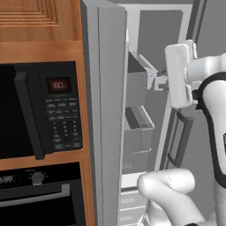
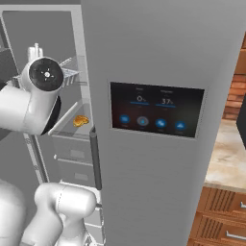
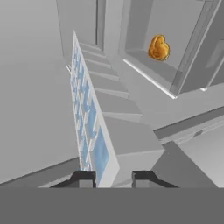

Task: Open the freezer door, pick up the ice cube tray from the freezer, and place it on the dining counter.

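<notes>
Inside the white narrow freezer (image 1: 152,53), the white flat ice cube tray (image 3: 89,127) is edgewise between the pincer's parted fingers; "37" is read on the dark touchscreen (image 2: 156,109).

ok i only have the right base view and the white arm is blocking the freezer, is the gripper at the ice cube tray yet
observer: yes. In the hand view the small flat white ice cube tray with pale blue cubes stands on edge between the finger tips of the gripper.
operator: clamped on it
observer: Cannot tell. The tips straddle its near end, but contact isn't clear.
operator: and the door, is it out of the way
observer: The left base view shows the plain matte-grey freezer door swung wide open. It is seen edge-on beside the black microwave, with grey bins just right of it.
</notes>
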Controlling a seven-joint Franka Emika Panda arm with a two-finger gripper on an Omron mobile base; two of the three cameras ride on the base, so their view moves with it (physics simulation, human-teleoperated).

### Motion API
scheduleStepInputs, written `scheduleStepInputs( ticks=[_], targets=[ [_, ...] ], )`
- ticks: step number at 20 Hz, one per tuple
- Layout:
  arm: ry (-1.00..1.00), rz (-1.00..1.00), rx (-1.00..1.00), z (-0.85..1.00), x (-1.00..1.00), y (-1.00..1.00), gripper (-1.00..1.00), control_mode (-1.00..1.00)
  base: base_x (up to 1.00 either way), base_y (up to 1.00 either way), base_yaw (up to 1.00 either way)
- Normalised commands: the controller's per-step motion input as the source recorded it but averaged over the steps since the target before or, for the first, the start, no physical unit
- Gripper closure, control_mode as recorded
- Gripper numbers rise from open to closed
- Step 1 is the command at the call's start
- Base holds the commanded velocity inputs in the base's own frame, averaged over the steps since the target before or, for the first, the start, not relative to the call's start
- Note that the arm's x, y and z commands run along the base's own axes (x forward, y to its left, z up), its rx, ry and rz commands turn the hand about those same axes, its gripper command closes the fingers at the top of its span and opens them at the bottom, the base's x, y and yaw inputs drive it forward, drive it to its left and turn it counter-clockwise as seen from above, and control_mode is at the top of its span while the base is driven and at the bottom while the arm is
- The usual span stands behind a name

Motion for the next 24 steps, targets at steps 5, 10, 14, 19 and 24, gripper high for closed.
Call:
scheduleStepInputs(
  ticks=[5, 10, 14, 19, 24],
  targets=[
    [-0.20, 0.05, 0.00, 0.00, -0.56, 0.00, 1.00, -1.00, 0.00, 0.00, 0.00],
    [-0.09, 0.01, 0.03, 0.06, -0.31, -0.25, 1.00, -1.00, 0.00, 0.00, 0.00],
    [0.01, 0.00, 0.01, 0.14, -0.63, -0.36, 1.00, -1.00, 0.00, 0.00, 0.00],
    [0.07, 0.00, 0.00, 0.23, -0.54, -0.27, 1.00, -1.00, 0.00, 0.00, 0.00],
    [0.12, 0.00, 0.01, 0.15, -0.70, -0.38, 1.00, -1.00, 0.00, 0.00, 0.00]
  ],
)
